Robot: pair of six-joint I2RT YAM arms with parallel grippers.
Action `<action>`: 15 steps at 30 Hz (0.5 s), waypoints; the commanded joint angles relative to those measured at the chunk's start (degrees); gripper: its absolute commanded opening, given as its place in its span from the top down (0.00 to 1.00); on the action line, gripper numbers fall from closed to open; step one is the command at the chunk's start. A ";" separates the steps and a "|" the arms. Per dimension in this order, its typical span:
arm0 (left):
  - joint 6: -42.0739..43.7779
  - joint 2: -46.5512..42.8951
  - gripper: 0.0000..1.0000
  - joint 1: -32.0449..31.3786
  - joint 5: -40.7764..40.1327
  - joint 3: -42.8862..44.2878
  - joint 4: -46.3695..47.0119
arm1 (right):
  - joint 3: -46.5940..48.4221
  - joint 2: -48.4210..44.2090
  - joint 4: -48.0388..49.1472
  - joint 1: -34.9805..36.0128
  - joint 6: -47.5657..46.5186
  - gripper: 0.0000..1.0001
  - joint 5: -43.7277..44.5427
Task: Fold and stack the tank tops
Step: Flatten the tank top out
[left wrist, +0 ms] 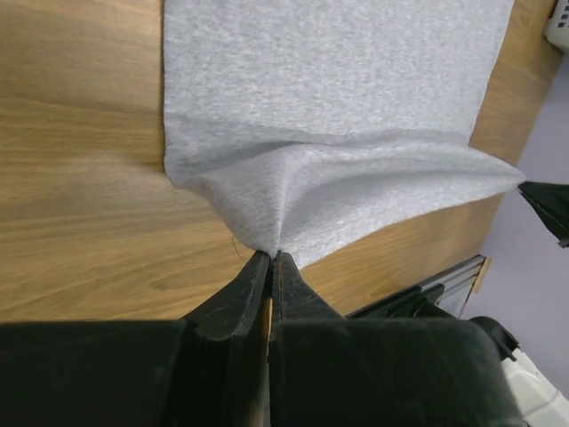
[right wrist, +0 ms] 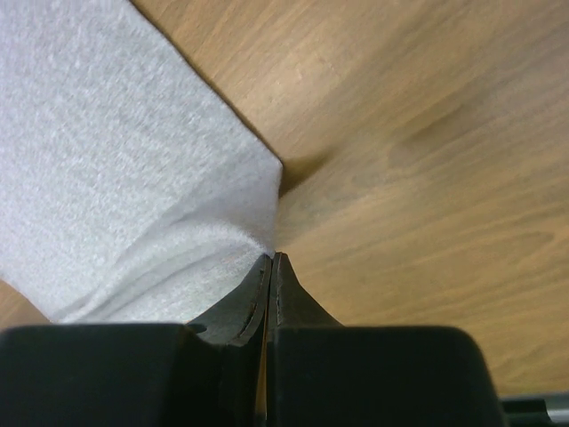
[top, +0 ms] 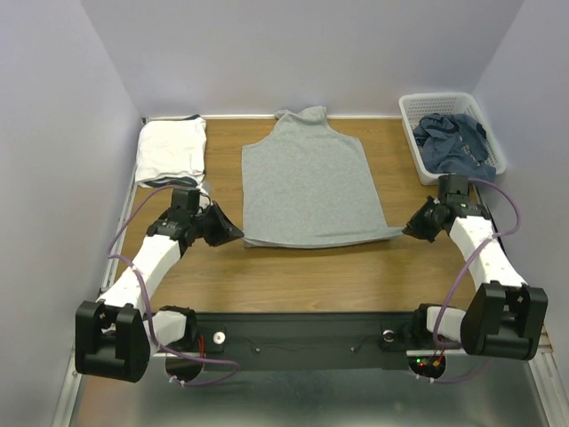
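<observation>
- Black fingertips of my left gripper (left wrist: 269, 260) fill the bottom of the left wrist view. They are pinched together on the near-left hem corner of the grey tank top (left wrist: 338, 107), and the cloth tents up off the table (left wrist: 80, 178).
- My right gripper (right wrist: 271, 260) is clamped the same way on the near-right hem corner, with the cloth rising into its closed tips.
- From above, the grey tank top lies flat mid-table. Its long axis runs from the hem by the arms to the neck near the far wall, so its whole body lies ahead of both grippers.
- Each arm holds its own corner and neither is nearer. I judge the coming move to be a joint carry of the hem forward along that axis, toward the straps.
- At far left sit the folded white tops (top: 171, 149); a blue garment (top: 453, 142) lies in the white basket (top: 436, 95) at far right.
</observation>
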 commanded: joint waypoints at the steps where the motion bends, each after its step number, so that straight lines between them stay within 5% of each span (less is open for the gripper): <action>1: -2.89 2.52 0.89 0.24 2.55 -4.34 10.37 | -2.21 3.09 8.13 -0.47 1.45 1.00 -1.19; 15: -0.08 14.94 1.00 0.60 -0.79 4.44 11.80 | 6.22 16.20 15.35 -0.47 1.98 1.00 -1.90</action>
